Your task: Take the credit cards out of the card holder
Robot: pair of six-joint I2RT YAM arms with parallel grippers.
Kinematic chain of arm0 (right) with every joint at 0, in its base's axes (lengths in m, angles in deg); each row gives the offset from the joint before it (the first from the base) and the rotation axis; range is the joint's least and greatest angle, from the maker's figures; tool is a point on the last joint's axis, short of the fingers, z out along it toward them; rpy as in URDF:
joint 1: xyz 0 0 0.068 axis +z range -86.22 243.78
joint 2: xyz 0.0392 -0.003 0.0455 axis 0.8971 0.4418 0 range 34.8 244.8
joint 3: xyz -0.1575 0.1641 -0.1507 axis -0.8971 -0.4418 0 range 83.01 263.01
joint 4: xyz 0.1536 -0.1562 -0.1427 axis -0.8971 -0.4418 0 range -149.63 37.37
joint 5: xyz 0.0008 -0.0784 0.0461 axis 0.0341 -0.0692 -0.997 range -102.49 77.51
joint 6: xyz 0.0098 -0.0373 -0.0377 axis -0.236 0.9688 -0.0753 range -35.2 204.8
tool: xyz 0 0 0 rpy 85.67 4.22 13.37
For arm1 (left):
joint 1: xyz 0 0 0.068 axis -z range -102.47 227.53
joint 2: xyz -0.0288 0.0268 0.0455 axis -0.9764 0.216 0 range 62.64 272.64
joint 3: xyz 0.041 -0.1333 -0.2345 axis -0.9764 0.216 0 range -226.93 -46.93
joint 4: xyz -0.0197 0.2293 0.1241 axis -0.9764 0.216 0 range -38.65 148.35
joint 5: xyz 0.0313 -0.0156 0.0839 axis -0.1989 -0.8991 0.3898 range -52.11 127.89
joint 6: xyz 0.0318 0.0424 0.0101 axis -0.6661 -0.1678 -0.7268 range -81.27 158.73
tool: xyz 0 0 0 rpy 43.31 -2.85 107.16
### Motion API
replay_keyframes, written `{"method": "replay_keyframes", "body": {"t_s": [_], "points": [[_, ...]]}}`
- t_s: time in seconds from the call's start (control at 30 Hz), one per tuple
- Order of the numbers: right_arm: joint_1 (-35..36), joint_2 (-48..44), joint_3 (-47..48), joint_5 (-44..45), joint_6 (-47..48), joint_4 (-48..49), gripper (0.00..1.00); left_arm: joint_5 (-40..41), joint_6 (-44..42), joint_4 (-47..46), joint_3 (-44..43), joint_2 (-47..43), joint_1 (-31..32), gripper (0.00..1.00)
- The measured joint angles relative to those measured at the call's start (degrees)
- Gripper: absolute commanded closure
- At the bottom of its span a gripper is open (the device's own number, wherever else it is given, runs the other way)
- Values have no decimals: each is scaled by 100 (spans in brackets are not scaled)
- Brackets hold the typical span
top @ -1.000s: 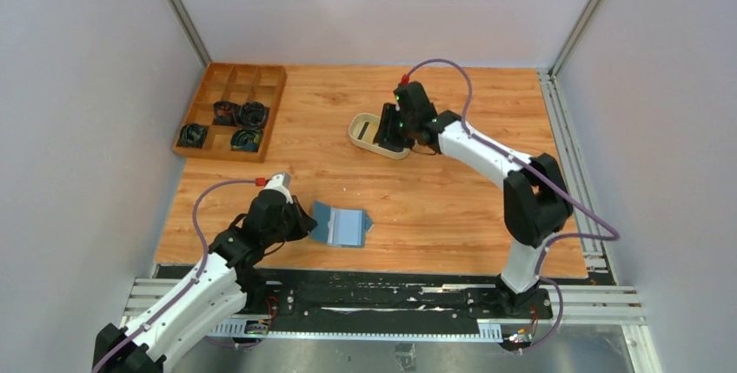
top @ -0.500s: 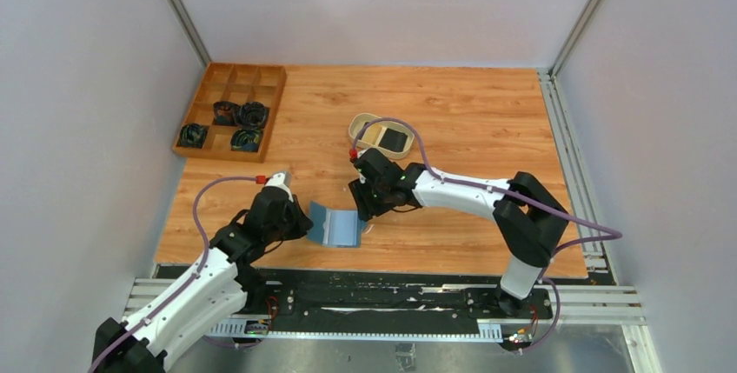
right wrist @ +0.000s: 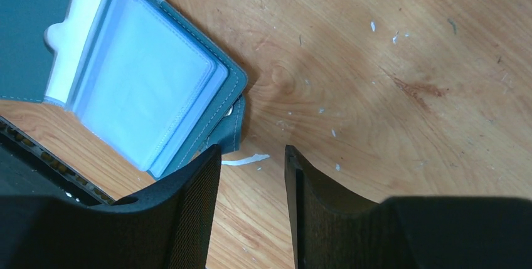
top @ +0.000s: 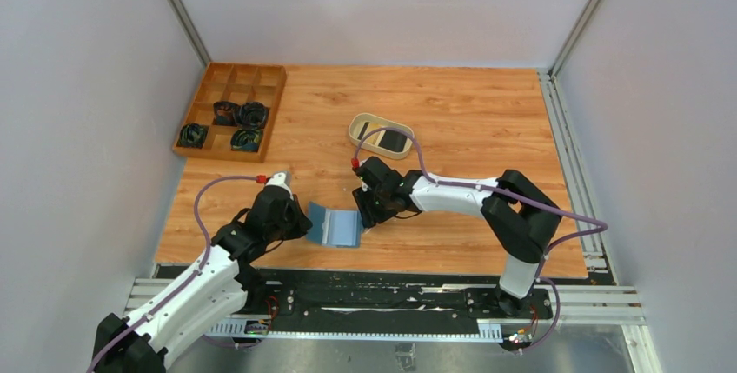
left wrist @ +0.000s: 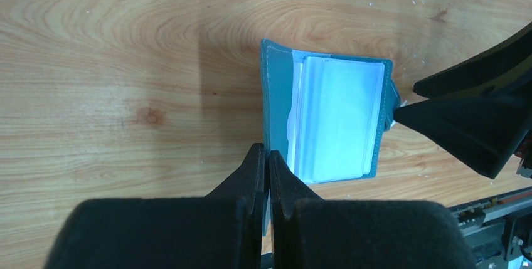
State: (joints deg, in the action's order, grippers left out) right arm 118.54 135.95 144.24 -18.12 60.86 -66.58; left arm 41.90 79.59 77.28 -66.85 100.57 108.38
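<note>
The teal-blue card holder [top: 337, 227] lies open on the table, its light blue clear sleeves facing up [left wrist: 339, 118]. No card shows inside it. My left gripper [top: 306, 221] is shut on the edge of its left teal cover [left wrist: 266, 155]. My right gripper [top: 365, 215] is open and low at the holder's right edge; the snap tab [right wrist: 229, 128] lies just in front of its left finger. Between its fingertips [right wrist: 251, 153] is bare wood. A black credit card [top: 395, 141] and a tan one [top: 372, 131] lie in the beige dish.
The beige oval dish [top: 354, 132] stands behind the card holder at mid table. A brown wooden compartment tray [top: 242, 77] with dark coiled items stands at the back left. The table's near edge and black rail run just below the card holder [right wrist: 37, 150].
My right arm has swung from the beige dish down to the card holder's right edge, jaws open. My left gripper has kept its hold on the cover and barely moved.
</note>
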Motion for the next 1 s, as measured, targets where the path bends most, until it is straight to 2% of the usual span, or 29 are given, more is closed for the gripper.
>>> {"method": "replay_keyframes", "body": {"t_s": [0.37,0.4,0.53,0.77,1.0], "points": [[7,52,-201,-568,0,662,71,28,2,-4,0,11,0,100],[9,55,-236,-627,0,752,74,28,2,-2,0,11,0,100],[11,61,-358,-822,0,1023,99,37,2,-2,0,11,0,100],[11,-11,-518,-935,-2,1274,100,96,0,11,0,11,0,100],[-26,-568,-1069,-938,7,1416,100,103,-31,76,-17,116,0,100]]}}
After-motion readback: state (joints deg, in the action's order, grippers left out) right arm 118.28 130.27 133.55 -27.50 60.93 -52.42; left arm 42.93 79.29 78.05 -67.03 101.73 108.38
